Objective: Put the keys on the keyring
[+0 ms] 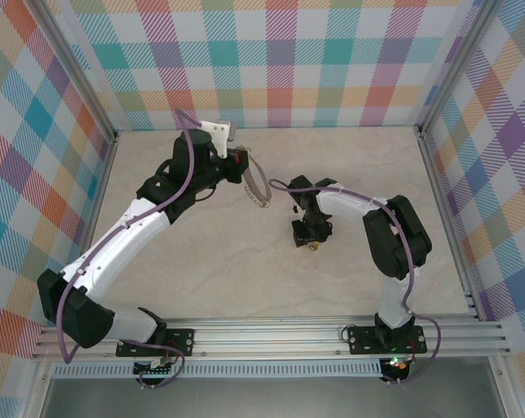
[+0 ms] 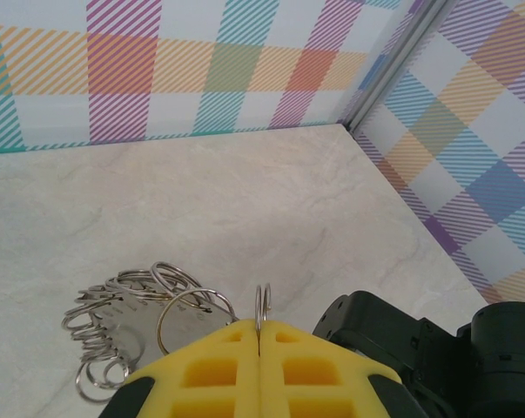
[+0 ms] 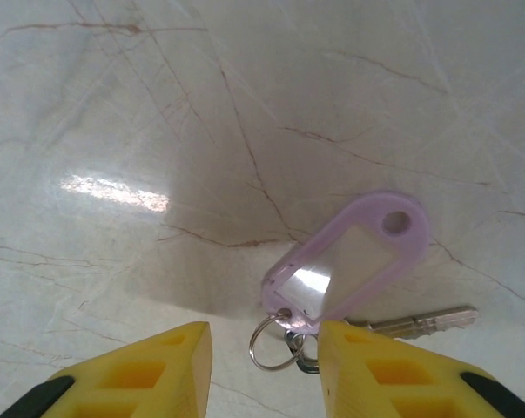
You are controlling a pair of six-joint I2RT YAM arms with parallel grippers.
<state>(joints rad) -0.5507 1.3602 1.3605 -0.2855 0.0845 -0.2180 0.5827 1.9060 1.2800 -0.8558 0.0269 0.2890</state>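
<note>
In the right wrist view a small silvery key lies flat on the table, joined to a pale lilac tag and a small split ring. My right gripper is open just above them, its yellow fingers on either side of the split ring; the right finger covers the key's head. My left gripper is shut on a thin metal ring of the keyring, whose grey loops hang to its left. From above, the keyring dangles from the left gripper, left of and beyond the right gripper.
The marble-patterned tabletop is enclosed by checked walls at the back and both sides. The right arm's black body shows at the lower right of the left wrist view.
</note>
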